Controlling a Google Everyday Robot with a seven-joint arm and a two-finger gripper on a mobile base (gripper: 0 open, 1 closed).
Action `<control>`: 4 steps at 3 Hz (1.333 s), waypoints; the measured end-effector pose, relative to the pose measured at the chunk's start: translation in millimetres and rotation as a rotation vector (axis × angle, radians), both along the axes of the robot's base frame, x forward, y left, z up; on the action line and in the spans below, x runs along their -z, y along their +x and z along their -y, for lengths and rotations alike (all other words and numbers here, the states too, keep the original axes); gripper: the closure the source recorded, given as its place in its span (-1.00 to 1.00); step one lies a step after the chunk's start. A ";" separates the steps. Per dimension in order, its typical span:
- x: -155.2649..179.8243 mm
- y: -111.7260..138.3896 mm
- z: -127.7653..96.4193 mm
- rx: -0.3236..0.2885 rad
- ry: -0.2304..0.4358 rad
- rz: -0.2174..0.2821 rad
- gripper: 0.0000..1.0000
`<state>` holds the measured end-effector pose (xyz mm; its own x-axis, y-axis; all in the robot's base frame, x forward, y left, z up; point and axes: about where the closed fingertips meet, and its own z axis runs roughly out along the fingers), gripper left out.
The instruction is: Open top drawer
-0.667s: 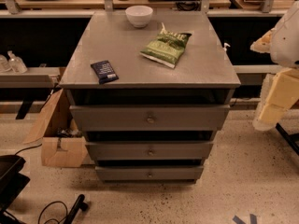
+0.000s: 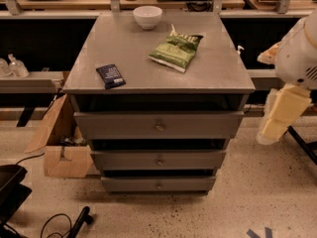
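The top drawer (image 2: 124,125) is the widest grey front, directly under the cabinet top, with a small round metal knob (image 2: 159,127) at its centre. Its front stands closed, with a dark gap above it. Two narrower grey drawers (image 2: 124,160) (image 2: 129,184) sit below it, each with the same knob. My gripper (image 2: 278,117) is a cream-coloured part hanging from the white arm (image 2: 297,58) at the right edge. It is to the right of the cabinet, well above the height of its top, and touches nothing.
On the cabinet top (image 2: 138,58) lie a white bowl (image 2: 147,16), a green snack bag (image 2: 177,50) and a dark blue packet (image 2: 110,76). A cardboard box (image 2: 62,148) stands at the cabinet's left. Black cables (image 2: 64,222) lie on the floor at the front left. Shelving runs behind.
The arm and gripper have shifted slightly down and to the left, towards the cabinet. The drawers and the things on top have not moved.
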<state>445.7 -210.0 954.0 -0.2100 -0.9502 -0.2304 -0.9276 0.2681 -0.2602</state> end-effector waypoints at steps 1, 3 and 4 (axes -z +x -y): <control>58.9 12.7 -11.8 -0.040 0.018 0.017 -1.00; 149.3 66.7 -29.2 -0.104 0.002 0.082 -1.00; 179.7 91.5 -35.5 -0.116 -0.039 0.092 -1.00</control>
